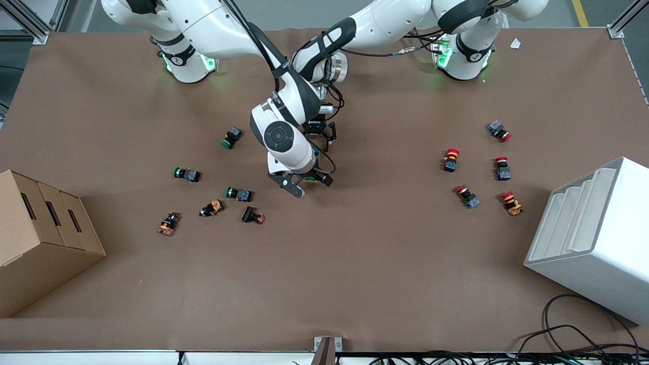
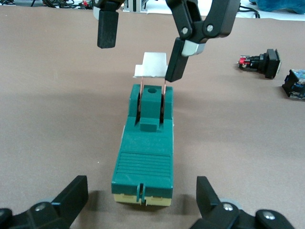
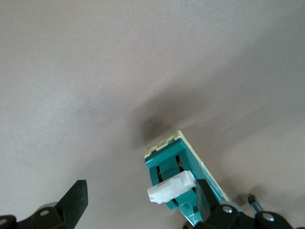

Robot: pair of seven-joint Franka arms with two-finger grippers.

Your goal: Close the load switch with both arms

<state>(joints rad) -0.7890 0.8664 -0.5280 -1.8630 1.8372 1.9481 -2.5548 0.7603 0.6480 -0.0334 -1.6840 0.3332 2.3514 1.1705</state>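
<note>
Nearest my camera, the right gripper (image 1: 304, 185) hung with jaws spread wide over the load switch (image 2: 145, 155), one finger (image 2: 175, 59) touching its raised white lever (image 2: 151, 65). I saw the switch lying flat on the brown worktop (image 1: 355, 263), between the left gripper's (image 1: 323, 137) parted jaws, which sat low at its other end, apart from its sides.
</note>
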